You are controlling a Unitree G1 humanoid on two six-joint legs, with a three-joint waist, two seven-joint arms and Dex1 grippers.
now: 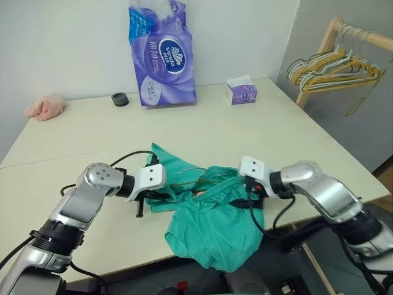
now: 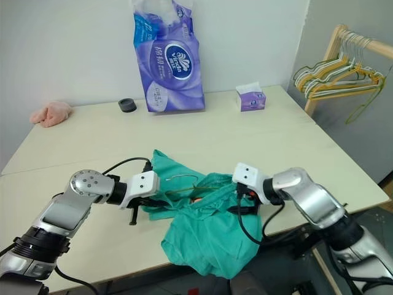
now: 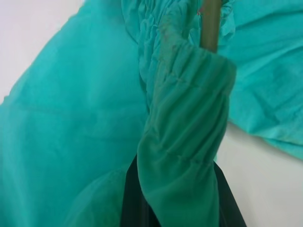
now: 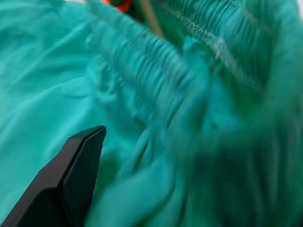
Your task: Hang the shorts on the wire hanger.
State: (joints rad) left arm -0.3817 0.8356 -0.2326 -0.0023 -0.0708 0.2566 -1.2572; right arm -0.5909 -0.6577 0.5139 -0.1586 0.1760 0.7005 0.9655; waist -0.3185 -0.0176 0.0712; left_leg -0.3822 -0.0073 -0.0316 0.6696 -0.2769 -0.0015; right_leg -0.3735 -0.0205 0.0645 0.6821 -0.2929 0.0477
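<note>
At the near edge of the worktop point(image 1: 258, 132) the shorts point(image 1: 215, 227) lie crumpled, part of the fabric spilling over the edge, with the wire hanger point(image 1: 187, 174) resting among their upper folds. On one side the left hand point(image 3: 177, 198) has its fingers pressed together on a gathered fold of the waistband. Opposite it, the right hand point(image 1: 250, 195) sits against the shorts with its fingers spread wide, gripping nothing.
</note>
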